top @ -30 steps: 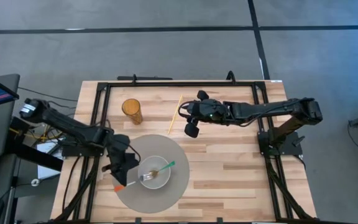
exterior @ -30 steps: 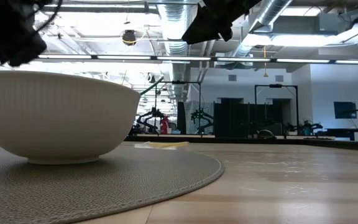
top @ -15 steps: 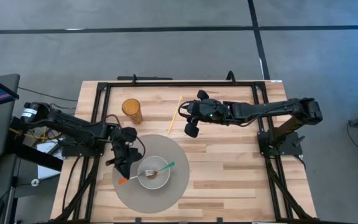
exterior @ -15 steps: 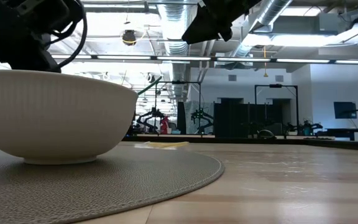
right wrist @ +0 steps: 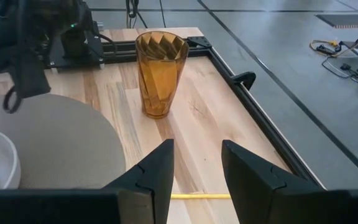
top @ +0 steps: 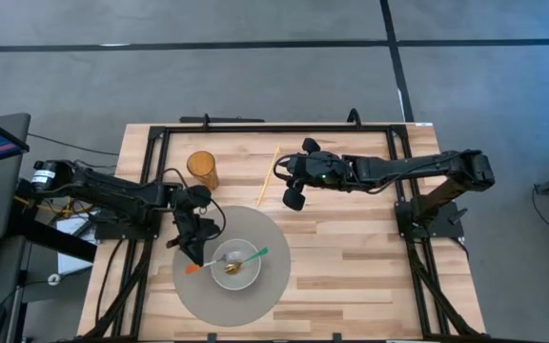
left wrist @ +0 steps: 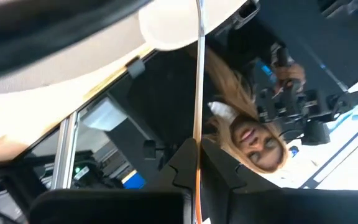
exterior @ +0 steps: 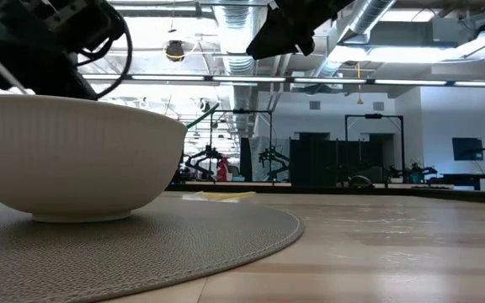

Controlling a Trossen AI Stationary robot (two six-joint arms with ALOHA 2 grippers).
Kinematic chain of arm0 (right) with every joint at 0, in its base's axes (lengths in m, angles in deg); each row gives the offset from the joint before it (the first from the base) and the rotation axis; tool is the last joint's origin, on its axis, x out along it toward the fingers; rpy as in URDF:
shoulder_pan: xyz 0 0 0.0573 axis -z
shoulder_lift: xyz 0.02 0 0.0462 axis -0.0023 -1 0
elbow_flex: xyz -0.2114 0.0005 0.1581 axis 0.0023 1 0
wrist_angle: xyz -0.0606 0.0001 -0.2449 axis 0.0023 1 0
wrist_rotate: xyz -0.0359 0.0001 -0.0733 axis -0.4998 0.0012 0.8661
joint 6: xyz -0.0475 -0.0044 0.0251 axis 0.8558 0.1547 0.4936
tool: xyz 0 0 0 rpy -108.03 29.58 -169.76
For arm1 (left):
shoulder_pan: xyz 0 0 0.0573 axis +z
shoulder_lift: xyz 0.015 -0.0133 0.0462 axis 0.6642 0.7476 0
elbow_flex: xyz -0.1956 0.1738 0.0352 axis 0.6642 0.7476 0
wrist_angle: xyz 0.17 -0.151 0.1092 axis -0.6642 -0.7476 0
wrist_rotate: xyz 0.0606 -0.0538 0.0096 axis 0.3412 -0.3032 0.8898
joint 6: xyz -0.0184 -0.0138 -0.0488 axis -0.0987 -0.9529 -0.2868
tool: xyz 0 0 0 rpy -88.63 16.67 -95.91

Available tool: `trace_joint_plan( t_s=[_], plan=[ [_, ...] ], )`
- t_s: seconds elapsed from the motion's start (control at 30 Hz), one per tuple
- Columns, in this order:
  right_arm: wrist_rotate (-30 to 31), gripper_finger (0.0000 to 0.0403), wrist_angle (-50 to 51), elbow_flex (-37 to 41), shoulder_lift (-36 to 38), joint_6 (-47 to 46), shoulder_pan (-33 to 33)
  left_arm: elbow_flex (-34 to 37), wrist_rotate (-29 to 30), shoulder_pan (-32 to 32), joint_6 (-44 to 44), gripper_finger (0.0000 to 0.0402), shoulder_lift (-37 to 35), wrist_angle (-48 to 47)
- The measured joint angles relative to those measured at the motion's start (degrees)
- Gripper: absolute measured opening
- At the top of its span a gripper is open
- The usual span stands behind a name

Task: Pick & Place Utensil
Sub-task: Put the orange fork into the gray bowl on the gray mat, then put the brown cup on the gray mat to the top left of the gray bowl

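Observation:
A white bowl (top: 249, 277) sits on a round grey mat (top: 267, 229), and a spoon with a green handle (top: 258, 253) lies in it. My left gripper (top: 194, 255) stands at the bowl's left rim, shut on a thin utensil (top: 208, 264) with an orange handle end (top: 191, 270). My right gripper (top: 294, 195) hangs open above the table's middle far part, over a yellow stick (right wrist: 201, 196). In the low view the bowl (exterior: 74, 151) fills the left side, with the left arm (exterior: 49, 42) above it. My left gripper pinches the utensil between its two fingers at the thin shaft (left wrist: 199, 127), just ahead of the orange handle end (left wrist: 197, 208). The shaft runs forward along the fingers. Its far end reaches over the bowl's rim (left wrist: 173, 25) into the bowl, and the handle end is off the mat.
An amber ribbed cup (top: 202, 170) stands upright on the far left part of the table, close to the mat's far edge. The yellow stick (top: 270, 174) lies between the cup and my right gripper. A black frame (top: 274, 127) borders the table. A person shows beyond the table in the left wrist view.
My left gripper moved toward the far edge and a little right, along the bowl's left rim, staying shut on the utensil. The orange handle end went with it, and the utensil's far end swung farther over the bowl. The right arm kept still.

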Motion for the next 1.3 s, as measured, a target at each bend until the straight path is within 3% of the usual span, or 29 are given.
trace_joint_plan(
  t_s=[0.23, 0.5, 0.73, 1.1, 1.3],
  plan=[
    [0.0, 0.0126, -1.0, 0.0, 0.0, 0.0, 0.0, 0.0, 0.0, 3.8, 1.9, 0.0015, 0.3, -0.1],
    [0.0, 0.0126, -0.9, 0.0, 0.0, 0.0, 0.0, 0.0, 0.5, 1.8, 2.4, 0.0018, 5.7, -0.5],
    [0.0, 0.0126, -0.9, 0.0, 0.0, 0.0, 0.0, 0.0, -1.0, 0.2, 2.3, 0.0061, 7.3, -0.2],
    [0.0, 0.0126, -0.9, 0.0, 0.0, 0.0, 0.0, 0.0, -3.6, 0.1, -3.5, 0.0106, -1.7, 0.4],
    [0.0, 0.0126, -0.9, 0.0, 0.0, 0.0, 0.0, 0.0, 1.2, 0.1, -8.5, 0.0106, -9.4, 0.5]
  ],
)
